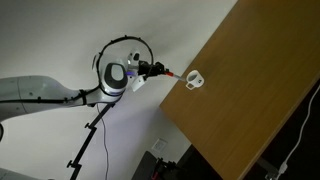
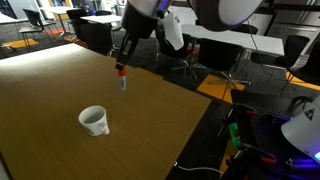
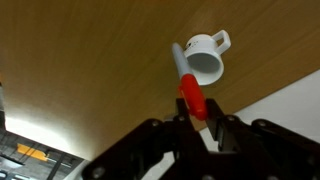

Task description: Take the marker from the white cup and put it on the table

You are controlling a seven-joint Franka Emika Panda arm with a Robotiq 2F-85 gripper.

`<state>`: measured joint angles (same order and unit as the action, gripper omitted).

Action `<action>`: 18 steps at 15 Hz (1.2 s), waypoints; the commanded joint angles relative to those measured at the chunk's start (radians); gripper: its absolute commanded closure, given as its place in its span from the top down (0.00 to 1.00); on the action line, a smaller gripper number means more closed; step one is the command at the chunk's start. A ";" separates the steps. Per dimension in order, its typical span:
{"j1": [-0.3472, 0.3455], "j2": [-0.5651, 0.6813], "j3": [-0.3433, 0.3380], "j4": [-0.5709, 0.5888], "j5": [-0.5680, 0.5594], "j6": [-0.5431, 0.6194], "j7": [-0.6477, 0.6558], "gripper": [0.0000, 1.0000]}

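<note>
Red marker [image 3: 191, 97] pinched in tool [image 3: 197, 126], above table [image 3: 80, 60]

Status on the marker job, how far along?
Done: the marker is out of the cup. In hand: the end effector grips it upright over the table, apart from the cup. Left: lay it down and release.
</note>
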<state>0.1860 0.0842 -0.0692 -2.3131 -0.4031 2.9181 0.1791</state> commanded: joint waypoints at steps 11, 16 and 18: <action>-0.582 0.226 0.865 -0.002 0.732 0.199 -1.065 0.06; -0.960 0.354 1.135 0.018 0.797 0.084 -1.403 0.06; -1.102 0.384 1.205 -0.004 0.779 0.007 -1.491 0.06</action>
<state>-0.7375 0.4148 1.0267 -2.3115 0.3737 3.0164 -1.1821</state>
